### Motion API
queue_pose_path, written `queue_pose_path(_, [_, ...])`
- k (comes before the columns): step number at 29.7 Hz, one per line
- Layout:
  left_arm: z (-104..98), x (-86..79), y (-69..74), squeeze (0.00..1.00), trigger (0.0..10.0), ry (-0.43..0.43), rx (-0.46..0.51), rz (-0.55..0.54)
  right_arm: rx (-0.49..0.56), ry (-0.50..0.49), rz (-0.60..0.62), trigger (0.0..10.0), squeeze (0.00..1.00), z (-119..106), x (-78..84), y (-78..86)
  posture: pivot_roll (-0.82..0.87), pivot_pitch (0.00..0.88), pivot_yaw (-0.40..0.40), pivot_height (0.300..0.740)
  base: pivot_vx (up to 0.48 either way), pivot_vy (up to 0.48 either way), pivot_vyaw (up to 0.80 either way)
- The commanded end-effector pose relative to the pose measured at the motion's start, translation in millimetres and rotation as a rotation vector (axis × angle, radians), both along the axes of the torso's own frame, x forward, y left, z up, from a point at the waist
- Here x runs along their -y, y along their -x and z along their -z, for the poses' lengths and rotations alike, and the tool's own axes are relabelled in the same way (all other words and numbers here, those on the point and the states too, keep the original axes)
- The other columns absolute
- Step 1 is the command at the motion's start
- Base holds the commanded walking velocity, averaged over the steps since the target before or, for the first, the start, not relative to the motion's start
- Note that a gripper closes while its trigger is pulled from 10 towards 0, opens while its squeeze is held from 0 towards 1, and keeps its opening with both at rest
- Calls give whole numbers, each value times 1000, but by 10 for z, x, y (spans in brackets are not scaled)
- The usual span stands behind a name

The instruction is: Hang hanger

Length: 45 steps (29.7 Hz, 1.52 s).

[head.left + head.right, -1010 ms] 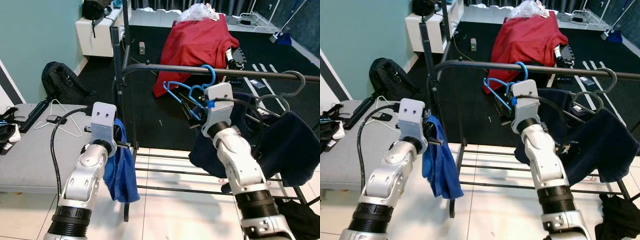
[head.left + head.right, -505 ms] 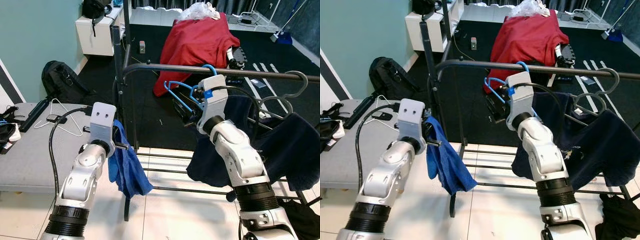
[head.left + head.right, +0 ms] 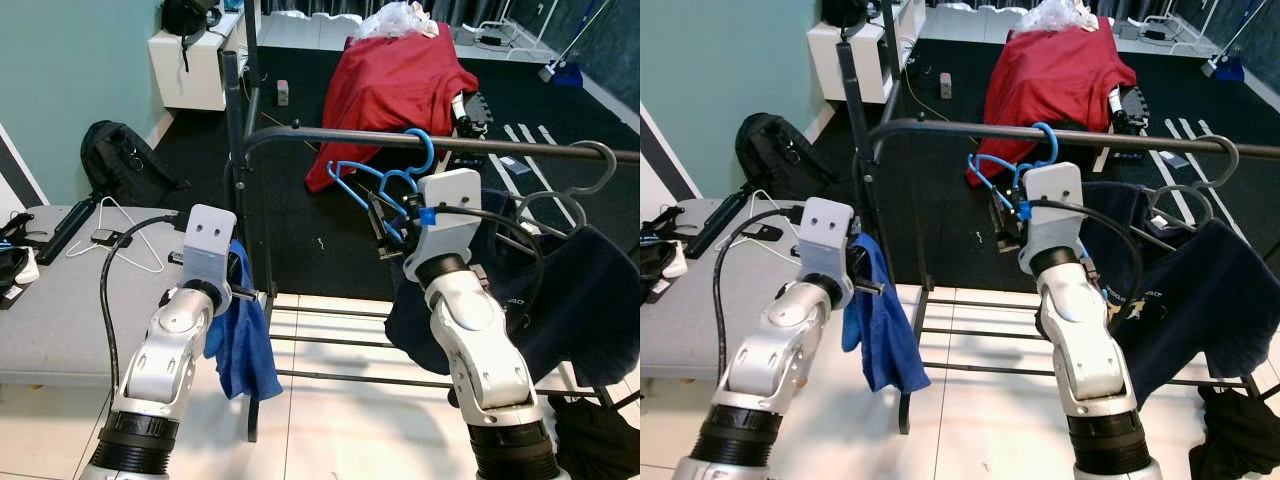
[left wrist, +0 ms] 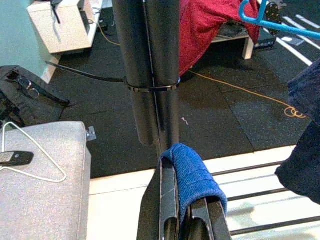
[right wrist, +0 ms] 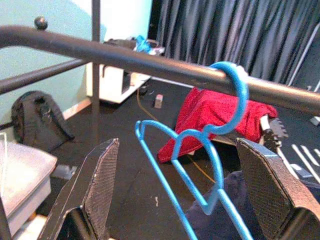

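We judge the hanging itself to be done: the blue hanger [image 5: 200,165] has its hook over the black rail [image 3: 330,138] of the clothes rack, and in the right wrist view the hook curls right round the bar with the hanger's body dangling free beneath it. What looks left is only for our right arm to back away without knocking it.

Our right hand [image 5: 185,200] sits just under the rail with its two black fingers [image 5: 97,185] spread wide, one on either side of the hanger. As far as we can see neither pad touches the blue wire, so the hand holds nothing and the rail carries the hanger's weight.

Our left hand [image 4: 185,220] is lower down, near the rack's upright post [image 4: 147,75]. Its fingers are pinched together on a blue cloth [image 4: 192,177], which is folded over the fingertips and, in the head views, hangs down beside the post.

Further along the same rail a grey hanger [image 3: 590,170] carries a dark navy garment [image 3: 580,290]. Beyond the rack a red garment [image 3: 395,85] is draped over something on the dark floor.
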<state>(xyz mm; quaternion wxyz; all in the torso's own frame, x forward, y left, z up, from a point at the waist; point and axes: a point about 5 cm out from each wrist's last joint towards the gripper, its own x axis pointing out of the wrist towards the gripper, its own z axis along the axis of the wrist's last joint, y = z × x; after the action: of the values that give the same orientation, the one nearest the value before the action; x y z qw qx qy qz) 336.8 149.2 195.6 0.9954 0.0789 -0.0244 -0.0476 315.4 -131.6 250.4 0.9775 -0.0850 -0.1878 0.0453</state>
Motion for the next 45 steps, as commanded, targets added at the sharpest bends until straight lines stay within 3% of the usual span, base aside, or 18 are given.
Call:
queue_pose_path(1, [4, -2, 18, 0, 10000, -10, 0, 3, 22, -3, 43, 10000, 0, -14, 74, 34, -52, 179, -25, 740, 0, 0, 0])
queue_pose_path(6, [6, 14, 8, 0, 10000, -5, -6, 14, -23, 1, 90, 10000, 0, -79, 307, -31, -59, 170, -21, 740, 0, 0, 0])
queue_pose_path(8, [5, 19, 4, 0, 10000, -5, -9, 18, -94, -2, 54, 10000, 0, -86, 389, -79, -59, 170, -23, 740, 0, 0, 0])
queue_pose_path(16, [11, -7, -2, 0, 10000, -13, -19, 14, -205, 13, -62, 10000, 0, -253, 542, -182, -63, 181, -29, 740, 0, 0, 0])
queue_pose_path(23, [-3, -28, 1, 0, 10000, -29, -11, 18, -249, 63, -113, 10000, 0, -336, 540, -229, -66, 186, -28, 740, 0, 0, 0])
queue_pose_path(28, [-6, -36, -6, 0, 10000, -31, -11, 18, -290, 48, -139, 10000, 0, -366, 527, -257, -68, 189, -27, 740, 0, 0, 0])
queue_pose_path(32, [-30, -11, -20, 0, 10000, -30, -3, 42, -417, 21, -144, 10000, 0, -319, 551, -393, -69, 192, -22, 740, 0, 0, 0])
queue_pose_path(45, [-52, -24, -37, 0, 10000, -38, -5, 51, -499, 22, -156, 10000, 0, -302, 551, -661, -63, 193, -28, 740, 0, 0, 0])
